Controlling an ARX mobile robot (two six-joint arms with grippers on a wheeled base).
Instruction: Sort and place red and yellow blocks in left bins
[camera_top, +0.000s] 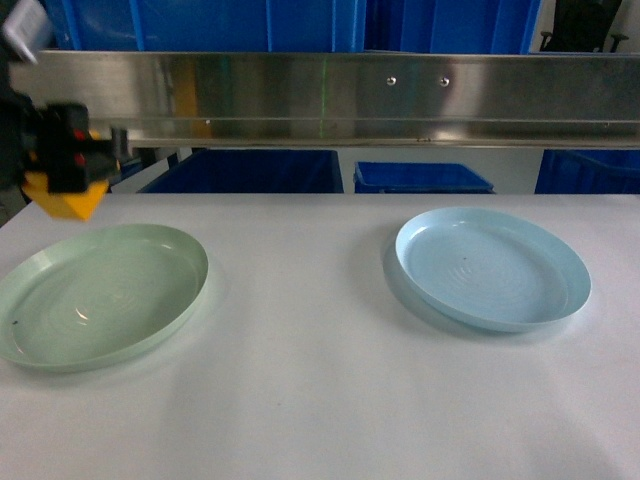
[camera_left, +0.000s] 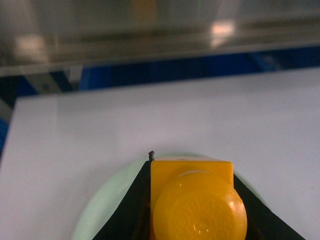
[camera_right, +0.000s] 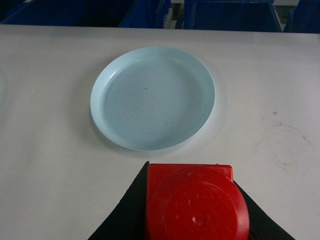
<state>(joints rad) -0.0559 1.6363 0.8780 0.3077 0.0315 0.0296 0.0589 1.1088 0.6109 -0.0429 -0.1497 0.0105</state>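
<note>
White surface (camera_top: 320, 400) carries a green plate (camera_top: 100, 295) at 9 o'clock, above whose far rim the left tool (camera_top: 65, 165) pinches a yellow block (camera_top: 65, 200), stud toward its wrist camera, while the right tool (camera_right: 195, 210) pinches a red block (camera_right: 195, 205) likewise.

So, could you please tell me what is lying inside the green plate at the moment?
The green plate holds no block, only a tiny dark speck near its left rim. The left gripper holds the yellow block above its far-left edge. In the left wrist view, block and fingers cover most of the plate.
</note>
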